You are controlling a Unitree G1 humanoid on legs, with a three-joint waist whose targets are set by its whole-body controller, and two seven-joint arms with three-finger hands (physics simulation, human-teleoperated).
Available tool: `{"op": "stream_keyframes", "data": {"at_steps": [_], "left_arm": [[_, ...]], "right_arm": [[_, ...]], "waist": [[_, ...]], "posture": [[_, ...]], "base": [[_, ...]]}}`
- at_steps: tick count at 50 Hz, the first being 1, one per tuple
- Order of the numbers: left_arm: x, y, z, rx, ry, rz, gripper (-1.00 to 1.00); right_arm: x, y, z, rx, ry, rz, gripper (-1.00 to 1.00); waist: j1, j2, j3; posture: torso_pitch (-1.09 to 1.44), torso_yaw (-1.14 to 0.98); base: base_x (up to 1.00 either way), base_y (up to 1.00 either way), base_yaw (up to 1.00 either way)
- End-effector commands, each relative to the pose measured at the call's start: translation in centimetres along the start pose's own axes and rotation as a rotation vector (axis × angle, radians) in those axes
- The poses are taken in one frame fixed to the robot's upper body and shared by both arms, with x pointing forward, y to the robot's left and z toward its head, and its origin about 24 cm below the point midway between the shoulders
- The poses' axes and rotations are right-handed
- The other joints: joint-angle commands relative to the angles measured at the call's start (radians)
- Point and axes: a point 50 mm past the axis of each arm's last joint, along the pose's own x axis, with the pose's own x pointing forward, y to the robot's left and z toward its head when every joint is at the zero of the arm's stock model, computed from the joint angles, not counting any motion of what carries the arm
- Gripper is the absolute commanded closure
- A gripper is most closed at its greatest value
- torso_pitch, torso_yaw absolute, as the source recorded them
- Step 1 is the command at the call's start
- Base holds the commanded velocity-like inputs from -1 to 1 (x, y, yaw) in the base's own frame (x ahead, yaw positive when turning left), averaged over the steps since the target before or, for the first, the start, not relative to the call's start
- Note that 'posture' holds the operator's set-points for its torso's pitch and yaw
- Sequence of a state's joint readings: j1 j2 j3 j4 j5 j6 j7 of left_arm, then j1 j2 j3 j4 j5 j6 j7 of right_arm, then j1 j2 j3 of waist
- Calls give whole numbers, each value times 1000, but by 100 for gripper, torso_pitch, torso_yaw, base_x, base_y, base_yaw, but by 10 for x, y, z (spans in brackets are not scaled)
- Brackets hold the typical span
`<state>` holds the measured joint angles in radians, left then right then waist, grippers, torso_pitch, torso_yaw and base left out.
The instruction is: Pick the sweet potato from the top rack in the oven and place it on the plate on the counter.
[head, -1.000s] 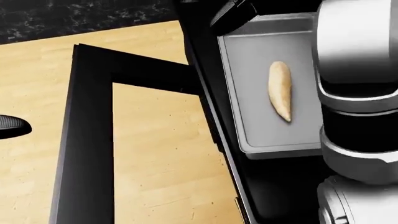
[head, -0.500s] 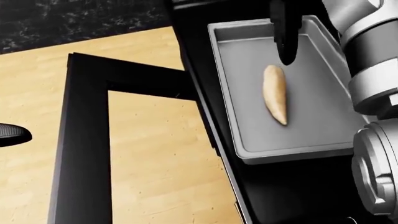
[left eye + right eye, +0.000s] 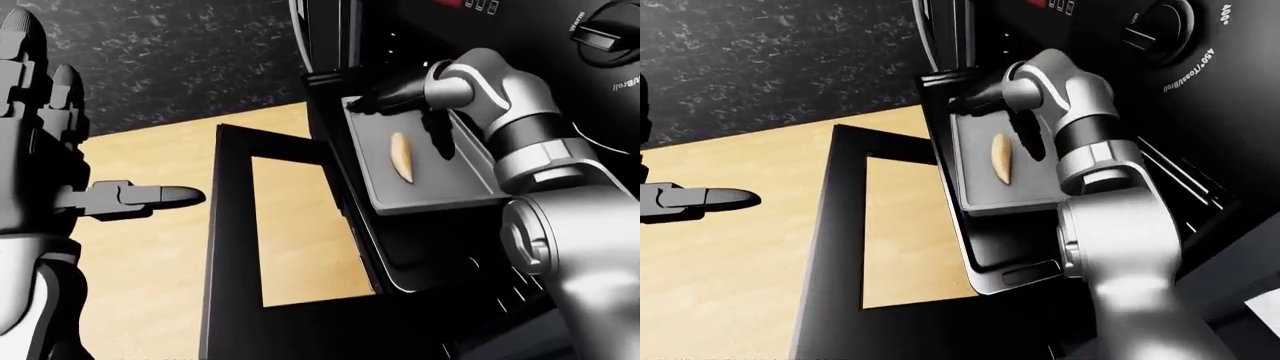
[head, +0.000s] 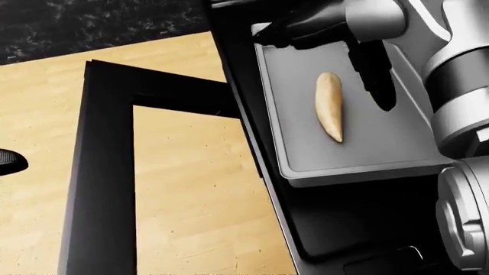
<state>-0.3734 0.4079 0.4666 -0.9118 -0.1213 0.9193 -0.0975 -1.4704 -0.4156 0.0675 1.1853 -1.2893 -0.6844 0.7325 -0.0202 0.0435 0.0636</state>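
Right hand (image 3: pixel 1012 112) hovers over sweet potato (image 3: pixel 1000 157).

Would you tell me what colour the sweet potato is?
Pale tan sweet potato, best in the head view.

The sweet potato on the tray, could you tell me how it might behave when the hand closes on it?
The sweet potato looks rigid and tapered, so fingers may slide toward its pointed ends. Lying loose on the flat tray, it could roll sideways if the right hand nudges it.
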Motion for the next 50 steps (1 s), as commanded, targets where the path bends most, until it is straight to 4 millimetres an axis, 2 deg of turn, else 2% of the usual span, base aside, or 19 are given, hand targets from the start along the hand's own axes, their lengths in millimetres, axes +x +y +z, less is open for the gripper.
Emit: {"op": "stream_keyframes", "data": {"at_steps": [1,6,9,21,27,30,41,49,50], "left_arm": [[0,2,10,15,-62,15,-100],[-1,2,8,15,-59,14,-100],[-1,3,7,15,-58,17,-100],[-1,2,11,15,-59,16,-100],[-2,4,6,15,-56,17,-100],[-2,4,4,18,-56,19,-100],[-3,4,5,22,-51,22,-100],[0,3,6,21,-50,24,-100],[0,2,5,22,-48,21,-100]], "right_arm": [[-11,-17,-4,-34,40,-64,-100],[-8,-13,-2,-29,37,-57,-100],[-12,-20,-6,-17,56,-79,-100],[-18,-18,-14,0,97,-51,-100],[-12,-10,-13,9,93,-14,-100],[-12,-9,-13,6,97,-14,-92],[-7,-2,-10,-3,85,12,-97],[-8,1,-8,-9,69,18,-92],[-7,3,-8,-6,68,17,-97]], "waist": [[0,1,-26],[0,1,-29],[0,2,-31],[1,1,-33],[1,-1,-33],[1,1,-36],[1,-1,-36],[1,-2,-36],[1,-2,-35]], "posture": [[0,0],[0,0],[0,0],[0,0],[0,0],[0,0],[0,0],[0,0],[0,0]], "base": [[0,0,0],[0,0,0],[0,0,0],[0,0,0],[0,0,0],[0,0,0],[0,0,0],[0,0,0],[0,0,0]]}}
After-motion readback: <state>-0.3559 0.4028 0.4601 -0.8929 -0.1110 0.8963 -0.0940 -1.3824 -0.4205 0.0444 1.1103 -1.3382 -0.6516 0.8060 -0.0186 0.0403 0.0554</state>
